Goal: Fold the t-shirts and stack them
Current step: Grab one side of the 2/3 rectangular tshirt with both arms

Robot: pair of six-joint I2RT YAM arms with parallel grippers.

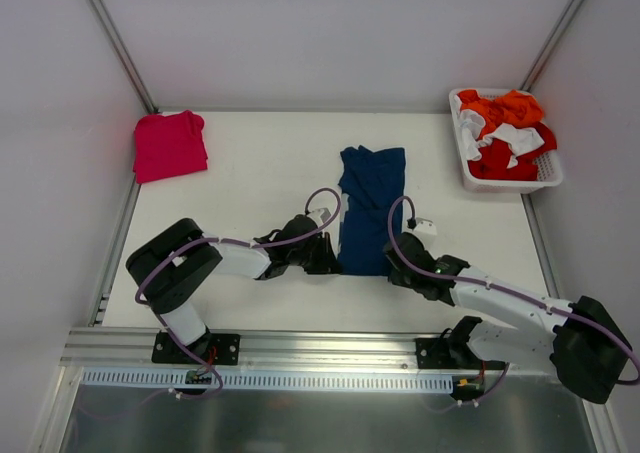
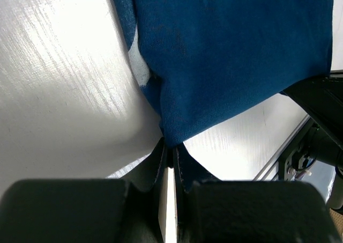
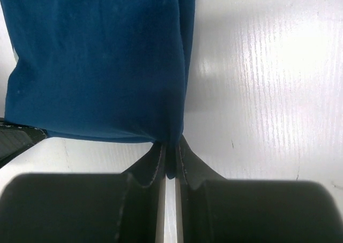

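The navy blue t-shirt [image 1: 370,208] lies as a long folded strip in the middle of the table. My left gripper [image 1: 332,258] is shut on its near left corner [image 2: 172,138]. My right gripper [image 1: 392,261] is shut on its near right corner [image 3: 170,141]. The navy cloth fills the top of both wrist views [image 2: 230,55] [image 3: 96,60]. The pinkish-red t-shirt [image 1: 169,145] lies folded at the far left corner of the table, away from both grippers.
A white basket [image 1: 552,178] at the far right holds orange, red and white cloths [image 1: 510,133]. White walls stand close on the left, back and right. A metal rail [image 1: 330,345] runs along the near table edge.
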